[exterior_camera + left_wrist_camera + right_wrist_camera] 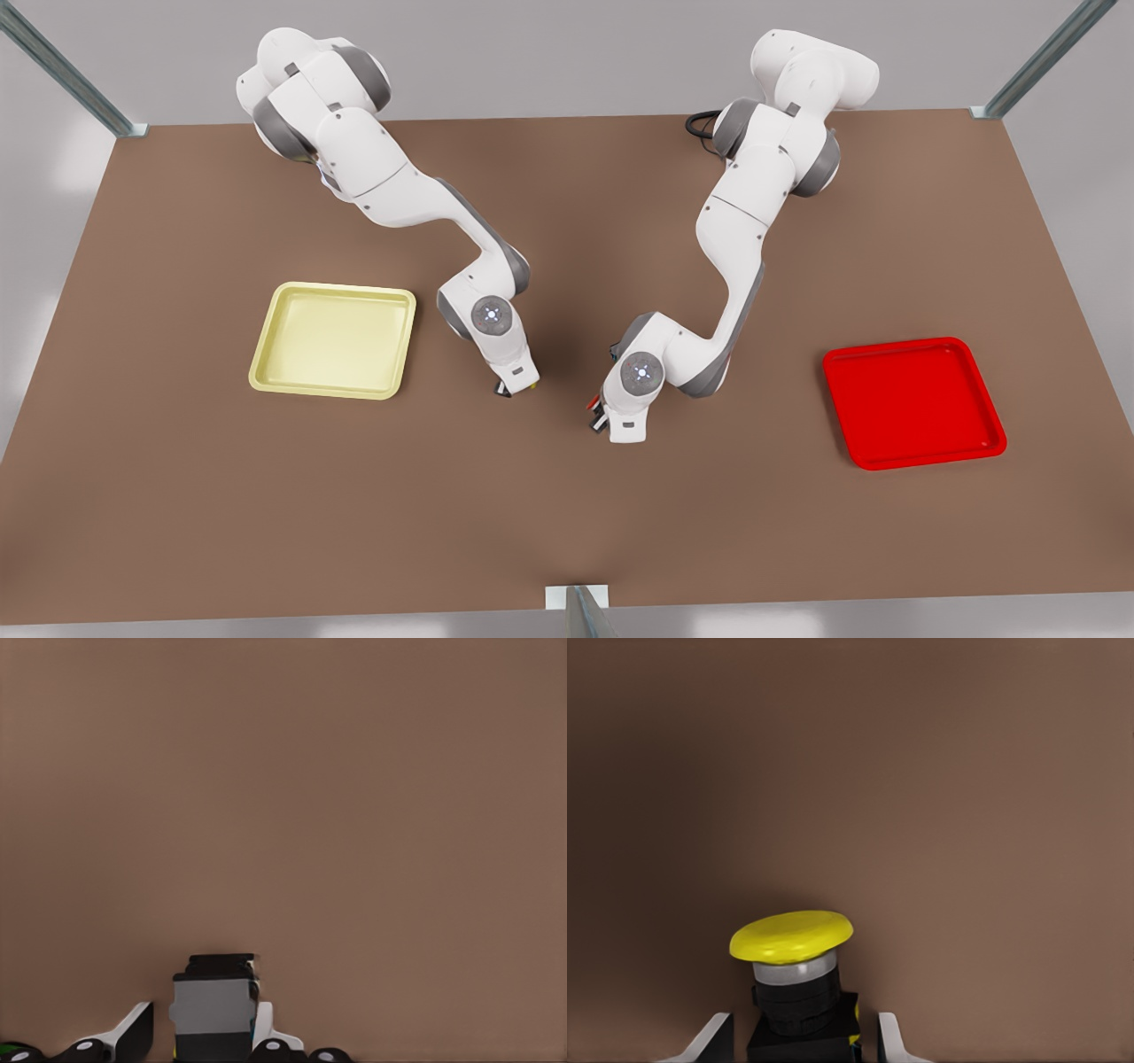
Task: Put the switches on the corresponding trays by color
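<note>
I see my right gripper (804,1041) clamped on the yellow switch (793,970), some way from the yellow tray (335,340). My left gripper (204,1041) is closed on the red switch (215,1010), well apart from the red tray (914,401).

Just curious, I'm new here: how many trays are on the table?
2: the pale yellow tray lies at the front view's left, the red tray at its right. None seems hidden.

The front view looks down from high over the table (567,496); both wrist views look closely at it (same brown surface).
</note>
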Available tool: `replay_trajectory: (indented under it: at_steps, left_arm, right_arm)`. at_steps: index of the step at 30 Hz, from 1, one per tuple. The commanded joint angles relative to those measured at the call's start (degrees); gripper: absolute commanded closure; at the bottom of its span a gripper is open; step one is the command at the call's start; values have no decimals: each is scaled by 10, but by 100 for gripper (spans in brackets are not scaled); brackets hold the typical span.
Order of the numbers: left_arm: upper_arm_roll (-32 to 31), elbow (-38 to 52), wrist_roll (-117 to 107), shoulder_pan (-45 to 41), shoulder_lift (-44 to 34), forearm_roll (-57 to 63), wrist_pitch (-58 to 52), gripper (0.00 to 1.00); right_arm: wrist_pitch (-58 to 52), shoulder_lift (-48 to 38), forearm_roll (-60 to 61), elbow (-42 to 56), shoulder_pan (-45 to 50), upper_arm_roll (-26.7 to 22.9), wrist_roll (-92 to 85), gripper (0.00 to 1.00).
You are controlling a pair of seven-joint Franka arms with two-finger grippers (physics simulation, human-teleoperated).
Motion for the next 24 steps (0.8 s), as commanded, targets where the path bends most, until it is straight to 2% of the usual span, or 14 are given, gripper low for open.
replay_trajectory:
  at_steps: [1,9,15,24]
  left_arm:
    - [0,0,0,0,0,1,0,45]
    - [-1,0,1,0,0,1,0,50]
    - [0,0,1,0,0,1,0,51]
    - [-2,3,-2,0,-11,-2,-8,51]
  right_arm:
    - [0,0,0,0,0,0,0,33]
    - [3,1,-1,0,0,-1,0,38]
    - [1,0,-1,0,-1,0,0,38]
    - [1,-3,-1,0,-5,0,-1,44]
